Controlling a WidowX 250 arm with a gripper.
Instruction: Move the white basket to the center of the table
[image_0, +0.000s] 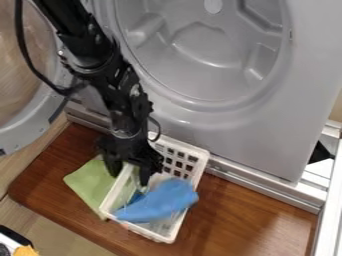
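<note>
The white basket (198, 163) sits on the brown wooden table, set at a slant against the front of the grey machine. A blue cloth (162, 201) lies in it and hangs over its rim. The black gripper (129, 178) points down at the basket's left side, its fingers apart, one outside the left rim and the other inside the basket. Whether either finger touches the rim, I cannot tell.
A green cloth (91, 184) lies flat on the table (244, 215), left of the basket and partly under its edge. Behind stands the grey machine (257, 135) with its round door (30, 127) swung out at the left. A metal-coloured frame runs along the right edge.
</note>
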